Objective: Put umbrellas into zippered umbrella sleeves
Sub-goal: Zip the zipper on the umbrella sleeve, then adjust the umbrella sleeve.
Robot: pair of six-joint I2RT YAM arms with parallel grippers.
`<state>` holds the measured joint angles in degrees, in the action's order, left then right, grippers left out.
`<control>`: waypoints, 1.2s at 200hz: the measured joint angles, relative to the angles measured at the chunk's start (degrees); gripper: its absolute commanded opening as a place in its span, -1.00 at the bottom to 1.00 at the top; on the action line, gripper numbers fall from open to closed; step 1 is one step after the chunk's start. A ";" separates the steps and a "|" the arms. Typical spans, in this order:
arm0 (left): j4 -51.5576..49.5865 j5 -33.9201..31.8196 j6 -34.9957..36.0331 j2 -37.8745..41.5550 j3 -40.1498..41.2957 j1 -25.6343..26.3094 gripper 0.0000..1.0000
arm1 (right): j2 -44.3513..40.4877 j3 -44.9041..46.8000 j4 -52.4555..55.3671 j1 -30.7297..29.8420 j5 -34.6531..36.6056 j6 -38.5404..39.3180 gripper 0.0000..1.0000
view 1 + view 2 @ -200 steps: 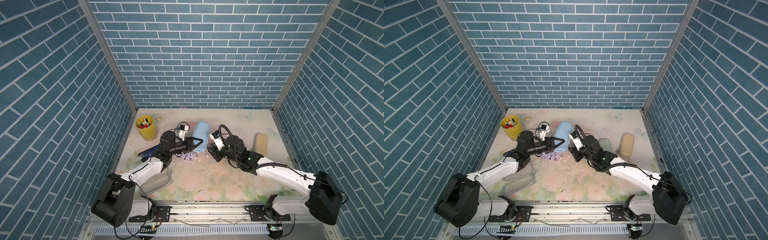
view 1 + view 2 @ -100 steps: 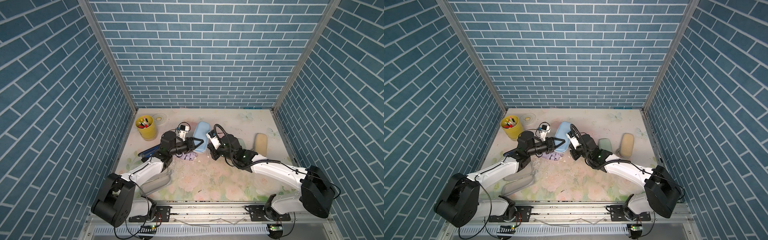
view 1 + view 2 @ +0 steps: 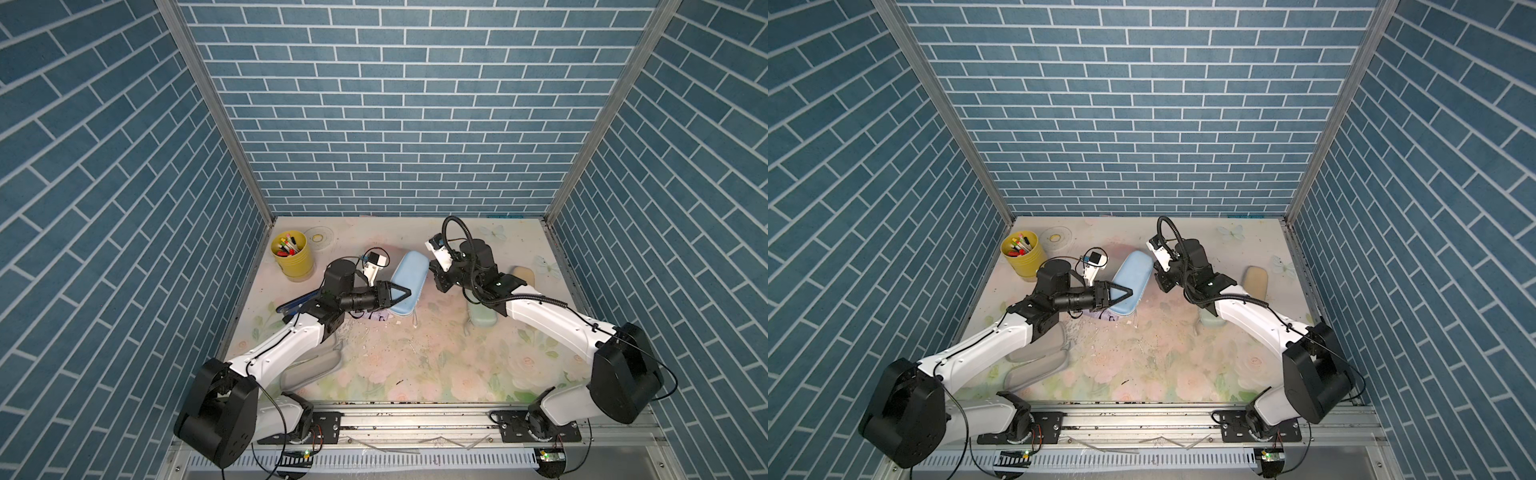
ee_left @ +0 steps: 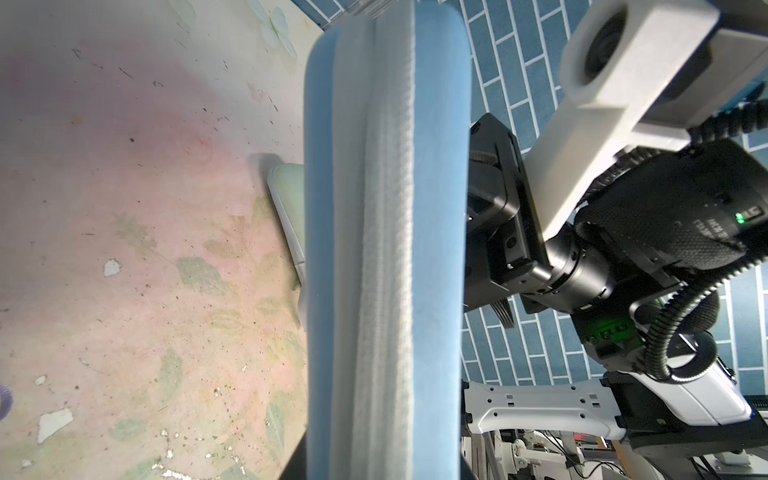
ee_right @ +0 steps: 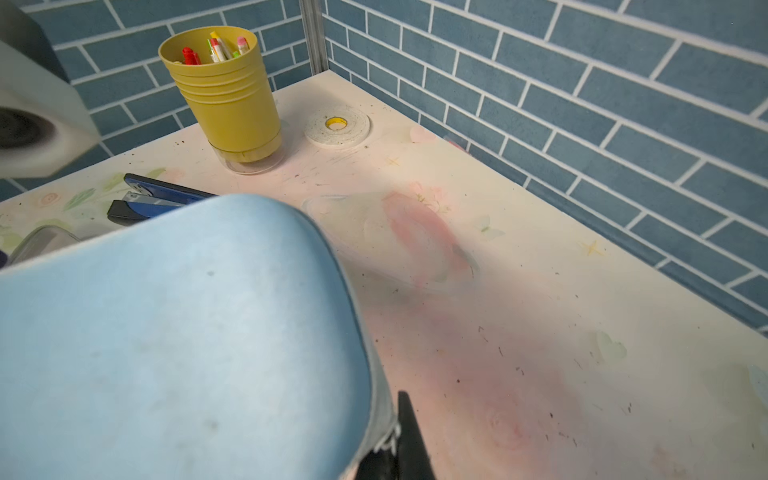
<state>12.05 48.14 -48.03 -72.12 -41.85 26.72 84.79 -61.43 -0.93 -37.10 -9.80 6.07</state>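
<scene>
Clamping blue sleeve [image 3: 412,269] at near end, left end effector [image 3: 402,296] overhangs tabletop [image 3: 415,365].

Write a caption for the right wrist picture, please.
A blue zip sleeve up close; beyond it a yellow pen cup, tape roll and stapler.

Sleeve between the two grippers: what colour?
The sleeve is light blue, with a pale grey zip band; clearest in the left wrist view.
</scene>
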 measured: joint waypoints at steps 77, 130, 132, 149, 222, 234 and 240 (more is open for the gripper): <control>-8.87 2.19 6.14 -0.98 -1.60 -1.64 -0.63 | -0.37 -2.51 11.52 11.39 -9.22 -9.77 0.66; -9.01 4.50 7.19 -4.59 -2.29 -1.01 -0.52 | 1.60 -2.40 9.38 17.29 -36.00 -28.94 0.71; -9.01 4.70 7.26 -4.63 -2.32 -0.94 -0.51 | 1.88 -2.54 9.22 17.22 -36.54 -29.16 0.71; -8.98 6.21 7.52 -4.90 -2.75 -0.72 -0.50 | 6.01 -4.13 8.13 16.15 -42.23 -32.24 0.67; -4.48 14.45 5.79 -9.57 -4.26 -0.81 -0.38 | 14.16 -8.41 9.77 10.67 -54.47 -33.57 0.04; -4.85 15.32 6.01 -9.97 -4.76 -1.05 -0.24 | 14.53 -8.44 9.44 10.91 -55.95 -34.42 -0.19; -5.01 15.65 6.43 -10.10 -4.98 -1.18 -0.10 | 14.56 -8.39 8.96 11.17 -56.76 -35.41 -0.26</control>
<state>7.05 63.79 -41.60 -82.21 -46.83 25.54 99.35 -69.82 8.03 -25.93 -66.57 -29.34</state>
